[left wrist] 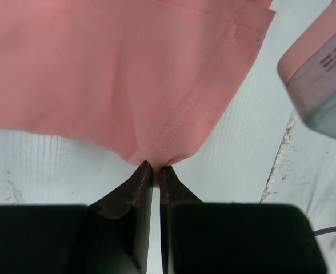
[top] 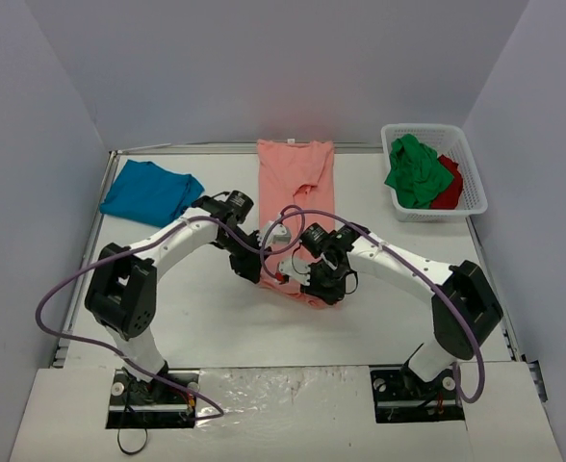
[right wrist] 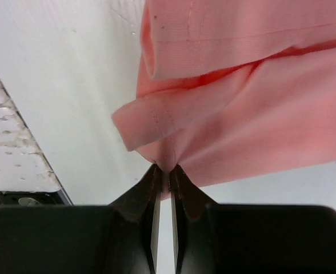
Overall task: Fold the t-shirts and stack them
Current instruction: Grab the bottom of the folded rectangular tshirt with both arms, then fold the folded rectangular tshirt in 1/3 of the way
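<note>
Pink cloth fills both of my wrist views: the pink shirt (top: 295, 178) lies lengthwise in the middle of the white tabletop (top: 216, 318), its far end near the back edge and its near end gathered between my two claws. My left claw (left wrist: 155, 169) is closed tight on the near hem, the dark fingertips nipping a small pucker of fabric where a double line of stitching runs down into the pinch. The cloth fans out smooth beyond it, with bare tabletop showing on either side. My right claw (right wrist: 163, 169) is likewise clamped on the shirt, gripping a bunched bit of the edge just below a rolled, stitched fold that curls out to the left. More layers of the same cloth are folded over above it. From overhead, both claws sit close together at that near end, left one on the left side, right one on the right, with my arms bent inward toward each other. The teal shirt (top: 150, 192) lies folded at the far left of the tabletop, well apart from the pink one. The green shirt (top: 416, 173) and the red shirt (top: 449, 188) are heaped in the white basket (top: 427, 214) at the far right corner, green partly over red.
</note>
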{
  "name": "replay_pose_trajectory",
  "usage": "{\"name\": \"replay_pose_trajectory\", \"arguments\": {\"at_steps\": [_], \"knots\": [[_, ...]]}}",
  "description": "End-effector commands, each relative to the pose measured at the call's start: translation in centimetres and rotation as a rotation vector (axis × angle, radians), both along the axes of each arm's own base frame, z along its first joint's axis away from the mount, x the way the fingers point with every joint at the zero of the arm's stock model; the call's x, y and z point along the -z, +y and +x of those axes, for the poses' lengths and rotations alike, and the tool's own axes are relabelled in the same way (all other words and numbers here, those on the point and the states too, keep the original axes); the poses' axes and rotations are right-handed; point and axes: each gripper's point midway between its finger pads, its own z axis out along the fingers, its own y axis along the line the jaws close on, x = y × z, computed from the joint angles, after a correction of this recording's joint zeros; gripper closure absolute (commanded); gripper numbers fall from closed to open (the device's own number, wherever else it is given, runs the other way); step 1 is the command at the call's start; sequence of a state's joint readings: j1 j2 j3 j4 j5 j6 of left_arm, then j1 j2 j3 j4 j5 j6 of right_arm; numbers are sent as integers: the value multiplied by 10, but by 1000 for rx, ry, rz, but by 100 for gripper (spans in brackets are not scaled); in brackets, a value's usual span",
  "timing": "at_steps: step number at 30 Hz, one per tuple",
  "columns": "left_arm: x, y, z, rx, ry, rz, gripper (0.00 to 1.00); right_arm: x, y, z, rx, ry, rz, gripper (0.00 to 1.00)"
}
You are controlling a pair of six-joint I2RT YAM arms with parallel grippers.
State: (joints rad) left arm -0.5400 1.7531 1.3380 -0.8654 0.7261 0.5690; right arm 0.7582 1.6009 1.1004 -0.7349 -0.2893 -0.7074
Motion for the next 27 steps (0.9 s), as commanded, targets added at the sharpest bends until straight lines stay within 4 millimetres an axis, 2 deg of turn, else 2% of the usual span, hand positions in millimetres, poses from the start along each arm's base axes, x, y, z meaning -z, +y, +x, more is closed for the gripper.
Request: {"name": "replay_pose_trajectory", "arguments": {"at_steps": [1,4,8,12,16,20,23,27], "knots": [[-29,6,-12,56,-75,-18,98,-22,-10,-22,5,71,-4,100],[-39,12,-21,76,-98,-27,98,-27,-15,-27,9,77,-5,100],[-48,20,-42,123,-62,-18,98,-36,-17,-35,9,103,24,100],[-56,20,-67,190,-41,-28,98,-47,-17,-47,-11,155,59,100],[-65,22,-82,232,-41,-62,98,-58,-19,-59,-34,202,77,100],[-74,24,-102,265,34,-95,98,-69,-20,-67,-56,220,104,100],[-75,24,-102,260,14,-110,98,-73,-18,-66,-66,214,117,100],[-72,22,-93,242,3,-90,98,-68,-17,-54,-57,179,106,100]]}}
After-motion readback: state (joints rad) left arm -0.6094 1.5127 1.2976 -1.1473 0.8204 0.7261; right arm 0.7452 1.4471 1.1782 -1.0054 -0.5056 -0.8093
